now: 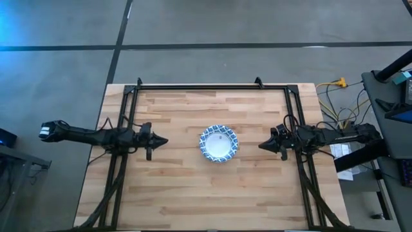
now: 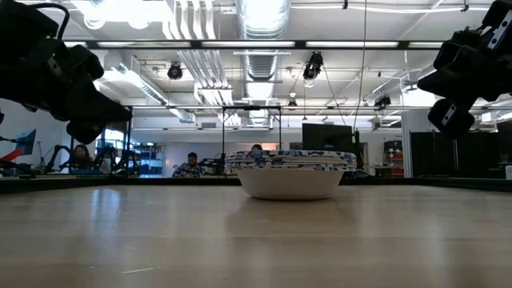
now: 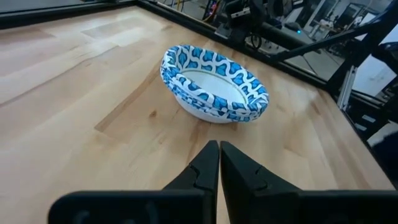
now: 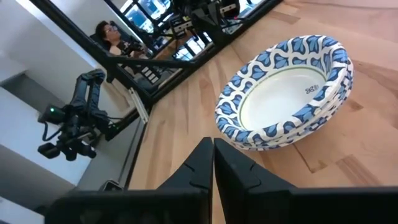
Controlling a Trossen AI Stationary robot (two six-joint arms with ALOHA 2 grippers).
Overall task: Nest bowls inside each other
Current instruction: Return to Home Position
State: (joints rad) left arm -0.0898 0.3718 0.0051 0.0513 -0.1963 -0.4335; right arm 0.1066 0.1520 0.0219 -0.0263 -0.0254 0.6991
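A nested stack of bowls (image 1: 219, 143), white inside with blue-and-white patterned rims, rests on its base at the middle of the table; the low view shows several rims (image 2: 290, 161) stacked on one white bowl body. My left gripper (image 1: 164, 141) hovers shut, left of the stack, above the table. My right gripper (image 1: 261, 146) hovers shut, right of the stack. In the wrist views the stack (image 3: 213, 83) (image 4: 286, 90) lies ahead of each pair of shut fingers (image 3: 219, 155) (image 4: 212, 149). Neither gripper touches the bowls.
A black metal frame (image 1: 212, 86) runs along the table's far edge and down both sides. Cables and equipment (image 1: 347, 116) lie off the table's right edge. People (image 2: 190, 166) sit in the room beyond the far edge. Bare wood surrounds the stack.
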